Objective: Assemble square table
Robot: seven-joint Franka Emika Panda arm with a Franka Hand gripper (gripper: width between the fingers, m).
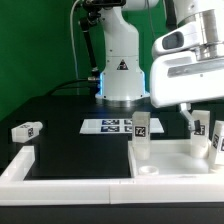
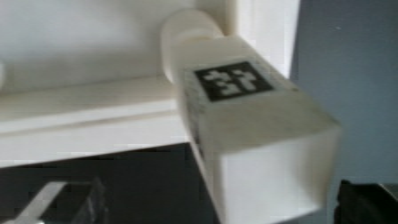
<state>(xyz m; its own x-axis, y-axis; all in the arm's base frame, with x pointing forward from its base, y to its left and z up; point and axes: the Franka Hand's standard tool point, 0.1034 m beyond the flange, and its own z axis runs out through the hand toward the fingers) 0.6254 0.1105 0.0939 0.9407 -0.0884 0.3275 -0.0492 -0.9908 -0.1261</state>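
Four white legs are showing in the exterior view. We are logging the stray leg [image 1: 27, 130] lying on its side on the black table [image 1: 60, 110] at that view's left, well apart from the rest. The corner leg [image 1: 142, 135] is standing upright at the left edge of the square tabletop [image 1: 175, 162]. The right pair of legs [image 1: 207, 135] is standing close together at the tabletop's far right. The tabletop is sitting at the exterior view's right, against the white border rail [image 1: 70, 188]. The marker board [image 1: 112, 125] is lying flat behind it, in front of the arm base [image 1: 120, 70]. The gripper [image 1: 187, 115] is hanging low over the tabletop, at the right pair. In the wrist view we are seeing one tagged leg [image 2: 249, 120] filling the middle, its far end resting against the tabletop; we cannot tell which of the four it is. The fingers [image 2: 50, 203] are standing wide on either side of this leg's near end, one clearly apart from it, so we are recording the jaws as spread and gripping nothing.
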